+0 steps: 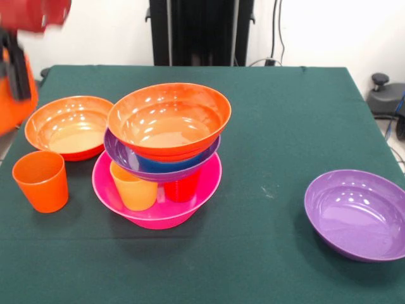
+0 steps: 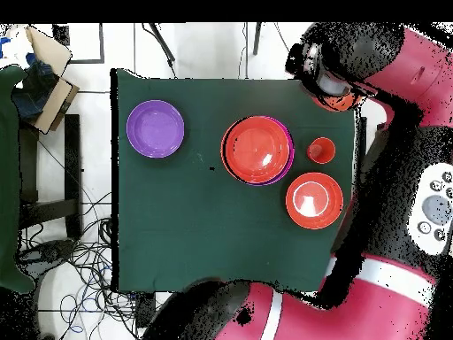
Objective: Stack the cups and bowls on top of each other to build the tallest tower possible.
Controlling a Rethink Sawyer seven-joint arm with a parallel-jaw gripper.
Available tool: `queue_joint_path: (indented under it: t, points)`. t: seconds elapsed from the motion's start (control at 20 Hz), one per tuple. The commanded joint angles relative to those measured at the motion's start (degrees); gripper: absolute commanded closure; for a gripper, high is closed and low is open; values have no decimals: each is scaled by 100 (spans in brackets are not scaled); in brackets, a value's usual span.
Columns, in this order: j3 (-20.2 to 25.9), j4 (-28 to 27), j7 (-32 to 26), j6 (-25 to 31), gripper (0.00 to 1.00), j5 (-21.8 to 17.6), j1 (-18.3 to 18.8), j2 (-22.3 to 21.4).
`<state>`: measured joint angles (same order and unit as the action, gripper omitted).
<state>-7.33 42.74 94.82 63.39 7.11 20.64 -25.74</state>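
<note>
Tower (image 1: 161,158) at mid-table — pink bowl (image 1: 158,193) base, two cups inside, purple, blue, orange bowls above. Gripper (image 1: 16,69) off the table's edge, holding something orange; jaw state unclear. Spare purple bowl (image 1: 355,214) well apart.

Bright light from above.
Shiny white spots sit on the wide orange plastic bowl (image 1: 169,120); the red robot arm (image 1: 28,16) looks blurry.

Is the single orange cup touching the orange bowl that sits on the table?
Apart. The front view shows the cup's rim overlapping the bowl's edge, but the overhead view shows a gap between them.
</note>
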Motion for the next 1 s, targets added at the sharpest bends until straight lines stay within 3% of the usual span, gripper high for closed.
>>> queue_joint_path:
  t: [0.05,0.4,1.0]
  points:
    - [226,1649,-361,752,100,-93,-342,-1159]
    - [349,2341,-39,376,100,20,-511,-1478]
    - [225,2416,830,-190,100,-61,-1052,-1456]
